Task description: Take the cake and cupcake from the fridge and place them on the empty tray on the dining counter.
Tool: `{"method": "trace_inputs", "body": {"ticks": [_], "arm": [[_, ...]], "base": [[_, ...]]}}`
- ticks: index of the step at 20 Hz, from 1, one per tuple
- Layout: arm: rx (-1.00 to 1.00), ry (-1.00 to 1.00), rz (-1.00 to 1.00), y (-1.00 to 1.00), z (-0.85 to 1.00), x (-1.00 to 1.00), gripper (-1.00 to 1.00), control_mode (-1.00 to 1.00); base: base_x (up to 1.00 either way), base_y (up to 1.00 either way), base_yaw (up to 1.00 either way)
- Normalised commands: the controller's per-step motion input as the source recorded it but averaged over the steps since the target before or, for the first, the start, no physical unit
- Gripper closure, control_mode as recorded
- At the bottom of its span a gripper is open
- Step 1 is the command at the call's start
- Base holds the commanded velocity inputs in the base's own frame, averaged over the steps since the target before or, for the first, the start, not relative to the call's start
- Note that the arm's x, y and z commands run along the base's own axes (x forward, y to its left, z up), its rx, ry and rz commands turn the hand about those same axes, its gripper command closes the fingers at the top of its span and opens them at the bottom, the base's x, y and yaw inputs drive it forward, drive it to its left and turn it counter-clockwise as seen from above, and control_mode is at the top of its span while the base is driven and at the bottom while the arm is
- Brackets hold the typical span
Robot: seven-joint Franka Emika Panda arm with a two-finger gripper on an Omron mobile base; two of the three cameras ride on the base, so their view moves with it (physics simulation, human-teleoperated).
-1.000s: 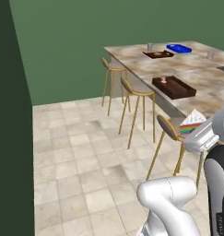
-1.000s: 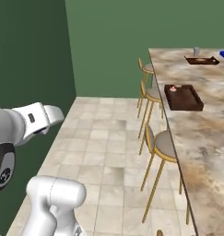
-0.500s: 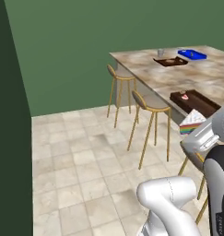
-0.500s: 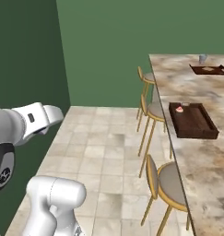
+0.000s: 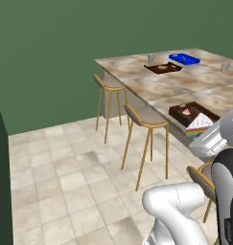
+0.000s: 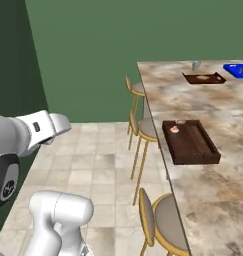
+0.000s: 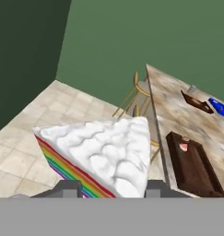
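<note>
Three stools (image 5: 145,117) line the marbled dining counter (image 6: 203,107), tiled floor (image 5: 55,177) below.

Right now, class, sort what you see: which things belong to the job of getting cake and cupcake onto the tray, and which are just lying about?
Belongs to the job:
cake, held in the gripper
cupcake, already in the tray
tray
dining counter

Just lying about:
stools
blue tray
far brown tray
cups

A plain green wall (image 5: 65,52) rises behind a beige square-tiled floor (image 5: 65,177). Round-seated stools on thin golden legs (image 5: 144,127) stand along the marbled beige stone counter (image 6: 193,105), their seats tucked beside its edge.
</note>
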Motion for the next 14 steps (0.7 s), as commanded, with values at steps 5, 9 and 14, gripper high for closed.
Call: {"method": "trace_inputs", "body": {"ticks": [5, 9, 14], "arm": [[0.0, 0.0, 0.0, 0.0, 0.0, 0.0, 1.0, 1.0], [0.0, 0.0, 0.0, 0.0, 0.0, 0.0, 1.0, 1.0], [0.0, 0.0, 0.0, 0.0, 0.0, 0.0, 1.0, 1.0]], "base": [[0.29, -0.1, -0.42], [0.9, 0.13, -0.43], [0.99, 0.32, -0.41]]}}
